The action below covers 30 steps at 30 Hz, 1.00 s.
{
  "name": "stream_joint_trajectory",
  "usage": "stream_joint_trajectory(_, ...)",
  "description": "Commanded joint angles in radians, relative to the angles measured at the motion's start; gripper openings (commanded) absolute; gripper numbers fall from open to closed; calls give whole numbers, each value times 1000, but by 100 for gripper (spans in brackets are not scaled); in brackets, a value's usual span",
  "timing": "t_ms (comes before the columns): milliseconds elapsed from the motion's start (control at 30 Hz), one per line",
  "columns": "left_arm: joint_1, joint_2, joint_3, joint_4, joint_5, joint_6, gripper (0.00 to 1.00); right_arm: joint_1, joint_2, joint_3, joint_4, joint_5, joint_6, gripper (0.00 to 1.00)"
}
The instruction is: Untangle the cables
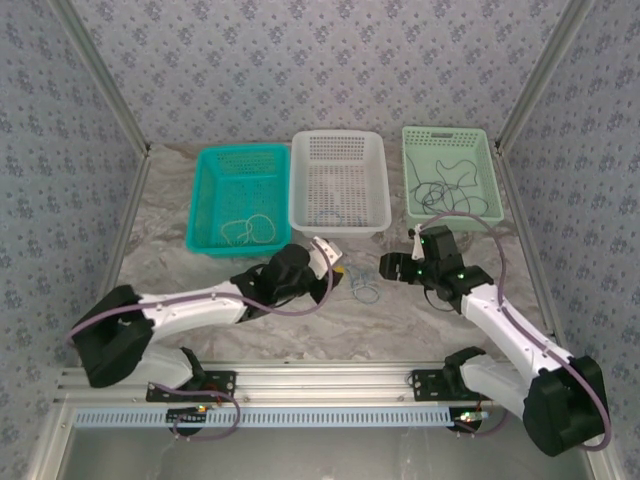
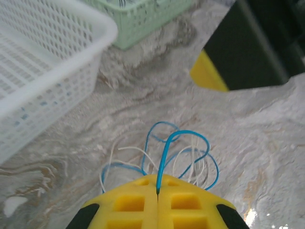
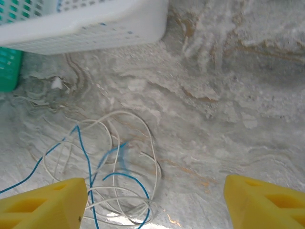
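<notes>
Pulling stage: left gripper [image 2: 157,192] clamped on blue cable [image 2: 163,157], lower centre; right gripper [image 3: 155,202] wide, empty; next likely pin cream cable [image 3: 119,113].

Walls [image 1: 320,60]: blue-grey floral-patterned panels, three sides. Tabletop [image 1: 400,335]: grey marbled surface. Aluminium rail [image 1: 330,378] along near edge. Lighting even.

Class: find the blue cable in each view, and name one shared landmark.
Top external: blue cable at centre, just before the white basket.
Left wrist: blue cable bottom centre, looping up from the shut left claw.
Right wrist: blue cable lower left, tangled with the cream cable.
Shared landmark: the white basket.
</notes>
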Motion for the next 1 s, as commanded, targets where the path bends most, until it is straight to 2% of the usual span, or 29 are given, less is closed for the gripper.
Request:
stream_joint_trajectory(0,1,-86,30,-111,-39,-18,0,13,-57,-17,51,24,-23,80)
stream_joint_trajectory(100,3,-129,69,-185,-56,-15,0,50,-111,-35,79,29,-49,82)
stream_joint_trajectory(233,5,-138,131,-266,-53,-25,0,150,-179,-47,98,79,-100,84)
stream_joint_trajectory(433,9,-145,215,-340,-65,-41,0,269,-207,-57,138,122,-136,86)
stream_joint_trajectory(567,9,-145,251,-363,-33,-50,0,338,-198,-77,227,171,-127,87)
stream_joint_trajectory(700,9,-143,258,-349,7,-83,0,403,-165,-86,298,288,-111,87)
stream_joint_trajectory(967,8,-149,249,-314,89,-120,0,419,-47,-93,470,459,-15,87)
